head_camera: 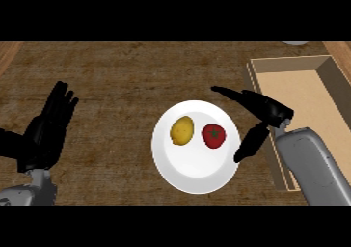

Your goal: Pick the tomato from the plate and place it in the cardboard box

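A red tomato [214,135] with a green stem lies on the right half of a white plate [196,173], next to a yellow lemon [182,130]. My right hand [267,112] hovers at the plate's right rim, open, fingers stretched toward the upper left and thumb hanging down beside the tomato without touching it. The cardboard box [328,108] stands open just right of that hand. My left hand [45,130] rests open at the left edge, fingers up.
The counter top [114,77] is dark wood grain. A pale wooden strip runs along the far left and right corners. Part of a grey round object [296,43] shows at the top edge above the box.
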